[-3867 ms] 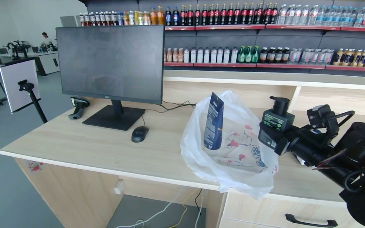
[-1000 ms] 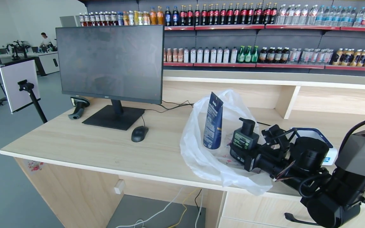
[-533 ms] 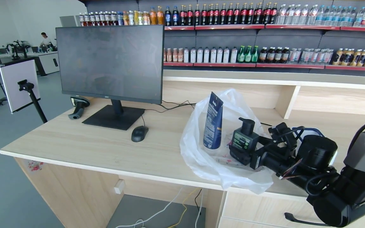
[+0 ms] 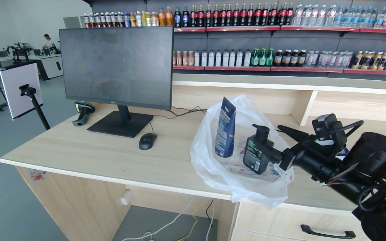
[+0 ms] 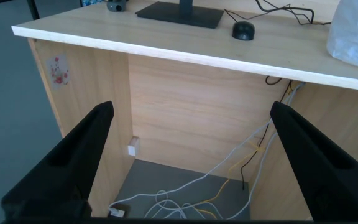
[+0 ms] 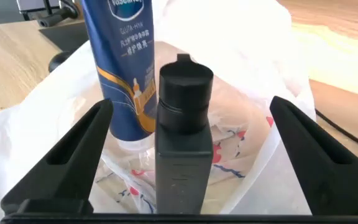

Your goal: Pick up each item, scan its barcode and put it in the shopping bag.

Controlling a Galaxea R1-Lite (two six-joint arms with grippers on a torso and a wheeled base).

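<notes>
While the pump bottle [image 4: 256, 152] stands upright in the shopping bag [image 4: 246, 190], centre right, beside the blue tube [image 4: 225, 129], the right gripper [image 4: 268, 136] flanks it, jaws spread, apparently clear. Withdrawing straight, without snagging plastic, should keep it standing.

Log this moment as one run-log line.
pump bottle upright in shopping bag beside blue tube | right gripper open astride it | left gripper open

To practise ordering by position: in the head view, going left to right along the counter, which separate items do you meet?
barcode scanner → mouse → blue tube → black pump bottle
</notes>
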